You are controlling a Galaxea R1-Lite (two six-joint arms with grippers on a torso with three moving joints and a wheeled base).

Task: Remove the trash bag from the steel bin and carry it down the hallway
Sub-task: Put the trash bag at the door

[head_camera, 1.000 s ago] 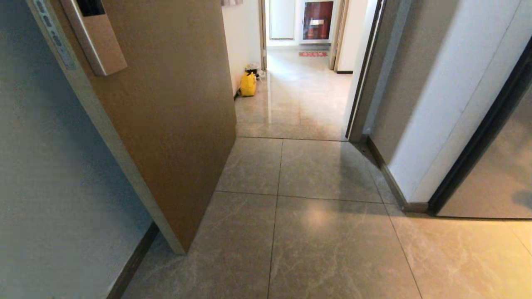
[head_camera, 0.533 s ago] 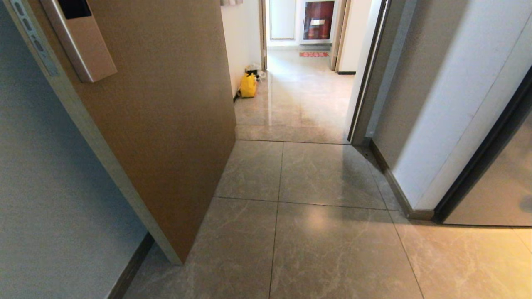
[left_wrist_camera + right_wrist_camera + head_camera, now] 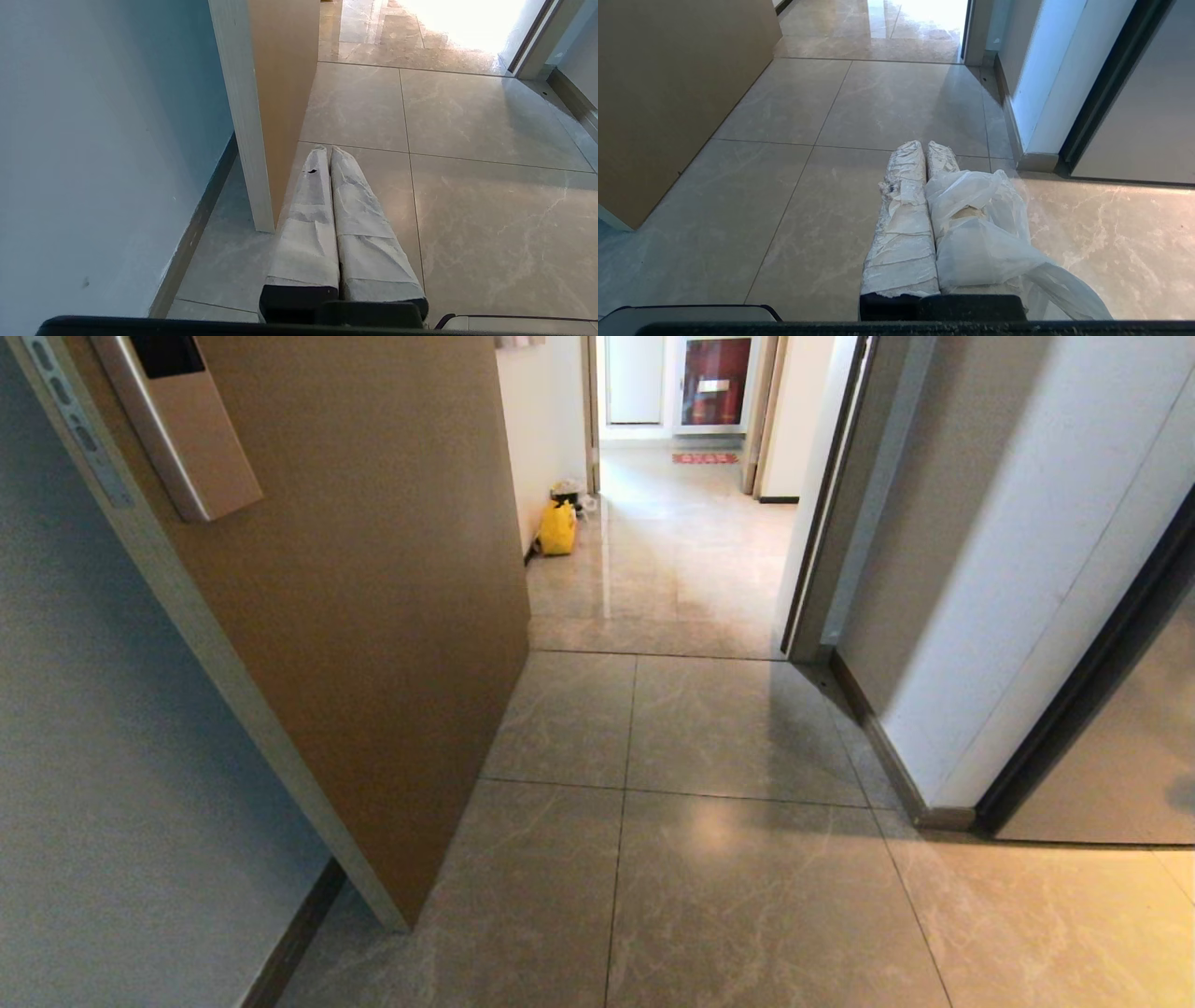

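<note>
1. Two claws show, one in each wrist view, both wrapped in white tape and hanging low over the floor (image 3: 747,896).
2. The left claw (image 3: 327,151) has its fingers pressed together on nothing.
3. The right claw (image 3: 927,147) is clamped shut on one thin white trash bag (image 3: 985,233), which drapes over one finger.
4. One brown door (image 3: 373,616) stands open at the left; the hallway (image 3: 672,551) lies ahead, with one yellow bag (image 3: 557,529) at its left wall.
5. The steel bin is not visible.
6. Against half a second ago nothing differs; over the full second the scene has slid slightly, so the camera moved.
</note>
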